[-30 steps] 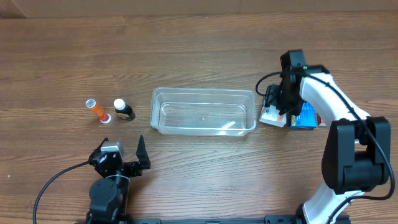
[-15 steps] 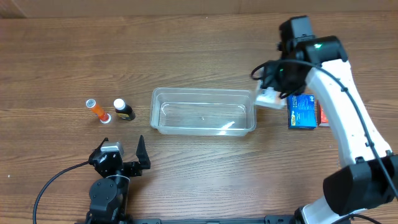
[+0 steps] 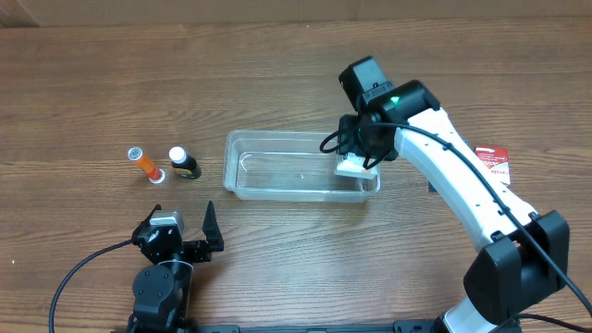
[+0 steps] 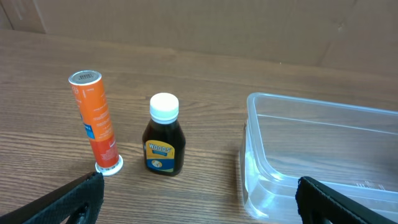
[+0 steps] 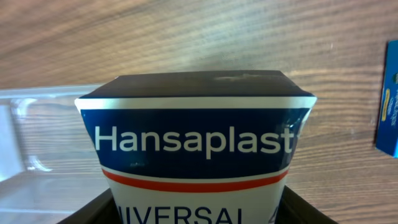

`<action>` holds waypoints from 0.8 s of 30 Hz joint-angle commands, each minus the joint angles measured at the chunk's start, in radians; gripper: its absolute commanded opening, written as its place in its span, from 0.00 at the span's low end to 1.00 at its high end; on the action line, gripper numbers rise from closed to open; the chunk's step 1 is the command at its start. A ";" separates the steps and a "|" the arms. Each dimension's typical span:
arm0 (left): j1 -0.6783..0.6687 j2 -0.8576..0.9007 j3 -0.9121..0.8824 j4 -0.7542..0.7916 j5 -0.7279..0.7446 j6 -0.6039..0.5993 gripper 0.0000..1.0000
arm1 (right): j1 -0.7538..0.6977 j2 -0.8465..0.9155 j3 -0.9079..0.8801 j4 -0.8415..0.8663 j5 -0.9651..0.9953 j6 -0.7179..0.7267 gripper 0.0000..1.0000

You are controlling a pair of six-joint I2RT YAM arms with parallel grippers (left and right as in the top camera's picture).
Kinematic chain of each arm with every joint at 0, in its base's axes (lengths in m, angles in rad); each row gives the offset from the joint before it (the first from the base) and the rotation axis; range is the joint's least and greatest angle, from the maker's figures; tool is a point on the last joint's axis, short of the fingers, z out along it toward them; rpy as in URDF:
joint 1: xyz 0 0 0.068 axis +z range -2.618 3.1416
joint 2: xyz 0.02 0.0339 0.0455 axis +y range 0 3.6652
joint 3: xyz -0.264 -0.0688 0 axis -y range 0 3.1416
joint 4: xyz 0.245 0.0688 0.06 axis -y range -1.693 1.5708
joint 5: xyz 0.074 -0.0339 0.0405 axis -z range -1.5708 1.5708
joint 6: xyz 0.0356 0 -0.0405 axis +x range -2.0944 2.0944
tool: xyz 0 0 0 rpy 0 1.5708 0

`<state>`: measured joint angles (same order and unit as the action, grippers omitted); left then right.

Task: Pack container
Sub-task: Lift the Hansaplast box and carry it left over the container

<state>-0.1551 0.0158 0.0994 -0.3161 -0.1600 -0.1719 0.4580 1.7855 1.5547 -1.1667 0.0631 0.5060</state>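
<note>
Step in hand: placing the first item. The right tool (image 3: 358,159) holds a Hansaplast box (image 3: 352,169) above the right end of the container (image 3: 287,135).
Container position: middle of the surface (image 3: 92,74), long side parallel to the near edge. Nothing lies on its floor.
Right tool state: clamped on the box. In the right wrist view a dark finger stands at either lower side of the carton.
Left tool (image 3: 178,231) state: fingers spread wide and empty, parked near the near edge, left of centre.
Next move, as judged: lower the box inside the right-hand wall, clear of the rim, then part the fingers. The box does not touch the floor yet.
Remaining work, as judged: an orange tube (image 3: 145,165) and a brown bottle (image 3: 183,164) stand upright side by side towards the left edge, well apart from the container. A red-and-white packet (image 3: 493,163) lies towards the right edge. A blue box (image 5: 388,99) shows at the side of the right wrist view.
Legible text, box: "Hansaplast" in white on a navy band, a red stripe below it, then "UNIVERSAL", partly cut off.
Legible text, bottle: "WOODS'" on a yellow and blue label; white cap.
Illegible text: print on the orange tube, the blue box and the packet is too small to read.
</note>
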 commanded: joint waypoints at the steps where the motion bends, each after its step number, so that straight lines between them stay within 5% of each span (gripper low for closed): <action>1: 0.005 -0.011 -0.003 0.004 0.000 0.019 1.00 | -0.002 0.007 -0.068 0.051 0.024 -0.019 0.61; 12: 0.005 -0.011 -0.003 0.004 0.000 0.019 1.00 | -0.002 0.011 -0.193 0.195 0.026 -0.133 0.63; 24: 0.005 -0.011 -0.003 0.004 0.000 0.019 1.00 | -0.001 0.010 -0.172 0.134 0.026 -0.166 0.58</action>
<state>-0.1551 0.0158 0.0994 -0.3161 -0.1600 -0.1719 0.4583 1.7939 1.3685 -1.0164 0.0780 0.3569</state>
